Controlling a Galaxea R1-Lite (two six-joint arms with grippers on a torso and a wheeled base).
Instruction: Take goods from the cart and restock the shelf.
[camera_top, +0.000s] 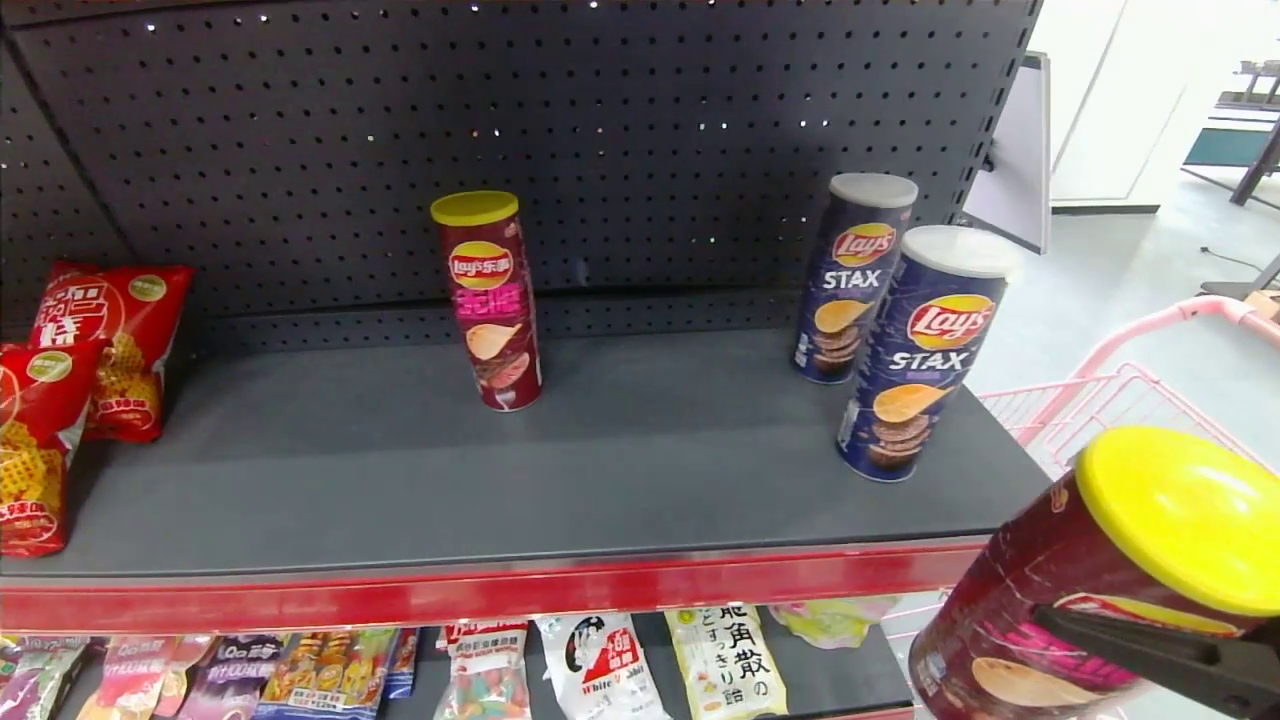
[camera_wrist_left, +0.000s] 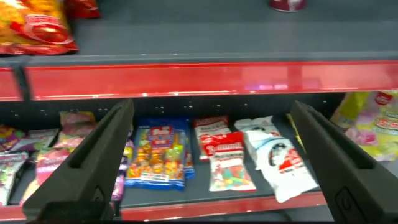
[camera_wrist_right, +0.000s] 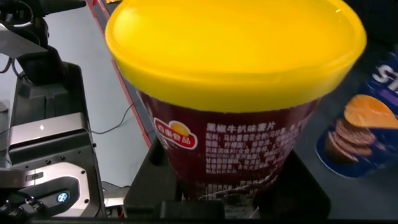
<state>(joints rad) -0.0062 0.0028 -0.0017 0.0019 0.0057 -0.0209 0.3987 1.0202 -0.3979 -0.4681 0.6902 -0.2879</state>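
Your right gripper (camera_top: 1150, 645) grips a yellow-lidded can (camera_top: 1090, 570) off the near right corner of the shelf (camera_top: 650, 450). Left gripper (camera_wrist_left: 205, 168) jaws gape wide. Shelved can (camera_top: 495, 300) and blue cans (camera_top: 920, 350) stand well apart.

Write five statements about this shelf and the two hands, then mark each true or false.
1. Red snack bags sit at the left end of the shelf. True.
2. The right hand grips a yellow-lidded red can. True.
3. Three blue cans stand on the shelf. False: two blue cans stand there, at the right.
4. The left hand is open and empty. True.
5. The red can on the shelf lies on its side. False: the shelved red can stands upright.
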